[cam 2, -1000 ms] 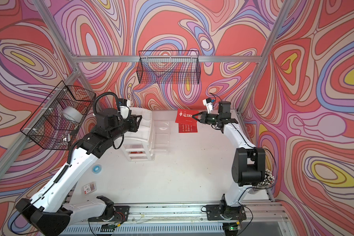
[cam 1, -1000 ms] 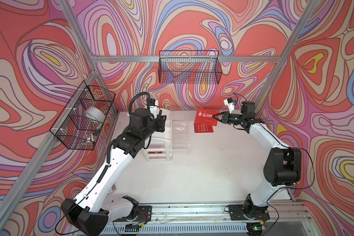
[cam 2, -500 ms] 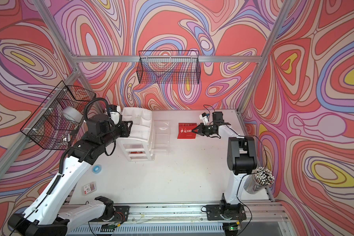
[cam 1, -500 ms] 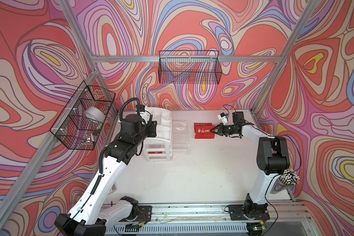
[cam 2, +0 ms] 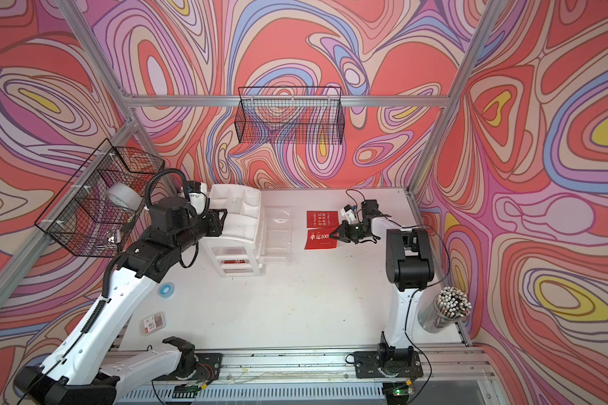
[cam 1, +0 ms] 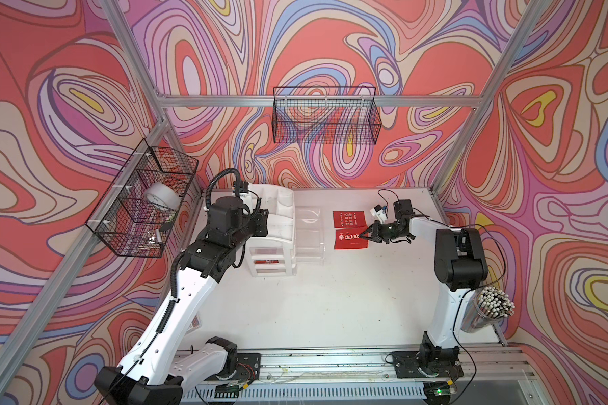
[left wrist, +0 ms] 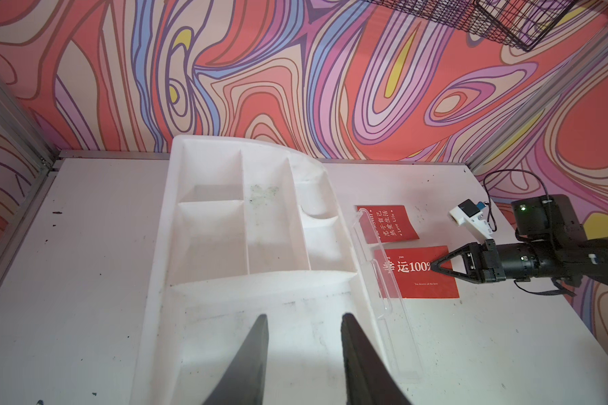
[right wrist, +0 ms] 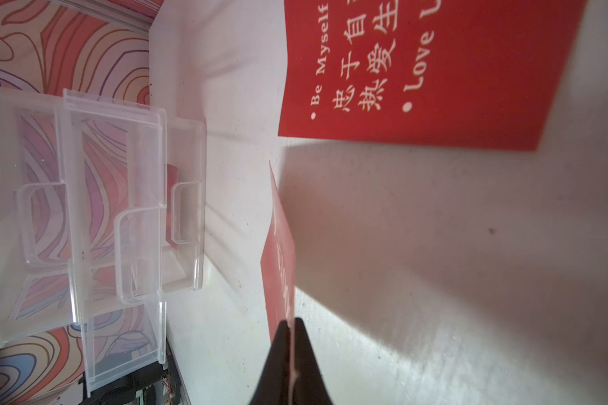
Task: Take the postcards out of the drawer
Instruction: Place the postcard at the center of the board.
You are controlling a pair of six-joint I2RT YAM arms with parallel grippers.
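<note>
Postcard "100%" [cam 1: 348, 242], a flat red card, has come down to the white desk [cam 1: 330, 308]; the closed right claw [cam 1: 362, 237] still pinches it, so only the release remains.

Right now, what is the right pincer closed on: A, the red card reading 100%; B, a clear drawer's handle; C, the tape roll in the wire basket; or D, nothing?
A: the right wrist view shows the right pincer shut on the edge of the 100% card.

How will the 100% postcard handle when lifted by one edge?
Probably light: the right gripper pinches the 100% postcard by one edge only. Likely fairly stiff: edge-on in the right wrist view, it looks nearly straight.
</note>
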